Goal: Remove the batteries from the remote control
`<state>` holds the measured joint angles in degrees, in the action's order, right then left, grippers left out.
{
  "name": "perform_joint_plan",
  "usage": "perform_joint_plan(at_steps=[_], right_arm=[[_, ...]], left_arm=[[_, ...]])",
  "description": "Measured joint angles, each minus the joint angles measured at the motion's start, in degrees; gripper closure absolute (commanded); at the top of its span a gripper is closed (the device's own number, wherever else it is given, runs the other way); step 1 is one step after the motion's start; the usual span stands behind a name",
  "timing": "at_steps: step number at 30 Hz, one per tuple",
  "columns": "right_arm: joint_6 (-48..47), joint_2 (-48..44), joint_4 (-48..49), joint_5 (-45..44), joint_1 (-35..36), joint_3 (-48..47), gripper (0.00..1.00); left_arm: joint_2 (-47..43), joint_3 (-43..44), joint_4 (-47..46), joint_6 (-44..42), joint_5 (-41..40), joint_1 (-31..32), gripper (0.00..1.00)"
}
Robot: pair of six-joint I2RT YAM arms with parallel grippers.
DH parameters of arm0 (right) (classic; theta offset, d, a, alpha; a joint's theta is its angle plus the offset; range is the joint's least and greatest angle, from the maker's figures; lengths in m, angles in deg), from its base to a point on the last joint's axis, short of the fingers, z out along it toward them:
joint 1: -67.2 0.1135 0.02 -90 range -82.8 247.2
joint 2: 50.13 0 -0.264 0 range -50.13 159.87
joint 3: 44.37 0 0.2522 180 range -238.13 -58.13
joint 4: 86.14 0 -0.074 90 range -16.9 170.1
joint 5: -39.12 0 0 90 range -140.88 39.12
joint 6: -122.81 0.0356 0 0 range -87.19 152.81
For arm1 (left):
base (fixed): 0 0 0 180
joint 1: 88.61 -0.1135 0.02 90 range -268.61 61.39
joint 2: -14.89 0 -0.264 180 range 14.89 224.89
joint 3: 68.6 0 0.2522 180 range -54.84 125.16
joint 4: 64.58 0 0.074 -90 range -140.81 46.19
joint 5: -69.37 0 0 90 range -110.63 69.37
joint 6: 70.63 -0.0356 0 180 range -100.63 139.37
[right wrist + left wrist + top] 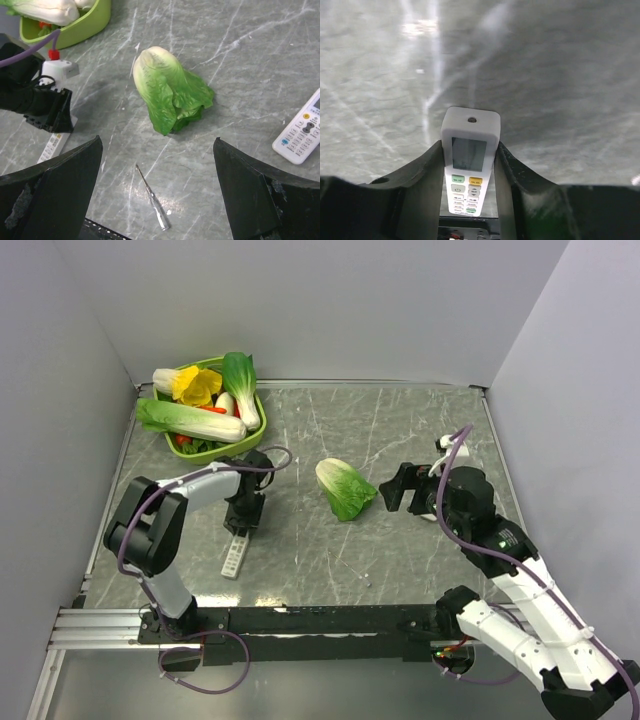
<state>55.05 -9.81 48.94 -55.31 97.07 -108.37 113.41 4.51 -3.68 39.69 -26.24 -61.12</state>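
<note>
The remote control [470,127] is a slim white bar with a display and rows of small buttons, lying face up on the table. My left gripper [470,150] is shut on its display end, one finger on each long side. The top view shows the gripper [245,517] over the remote's far end [234,558]. My right gripper [157,200] is open and empty, hovering right of the cabbage [170,90], and shows in the top view [397,490]. No batteries are in view.
A small screwdriver [152,197] lies on the table below my right gripper. A second white remote [300,132] lies at the right. A green bowl [257,423] of vegetables stands at the back left. Grey walls enclose the table.
</note>
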Motion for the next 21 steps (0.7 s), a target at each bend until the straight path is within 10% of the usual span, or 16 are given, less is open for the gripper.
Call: perform_joint_plan(at_steps=[10,21], right_arm=[[0.37,-3.39,19.26,29.14,0.28,11.5,0.04],[4.24,10.6,42.12,43.5,6.1,17.42,0.12]], left_arm=[[-15.82,-4.35,-15.65,2.86,19.34,0.04,0.99],[-39.67,-23.89,-67.45,24.3,46.07,-1.64,0.99]])
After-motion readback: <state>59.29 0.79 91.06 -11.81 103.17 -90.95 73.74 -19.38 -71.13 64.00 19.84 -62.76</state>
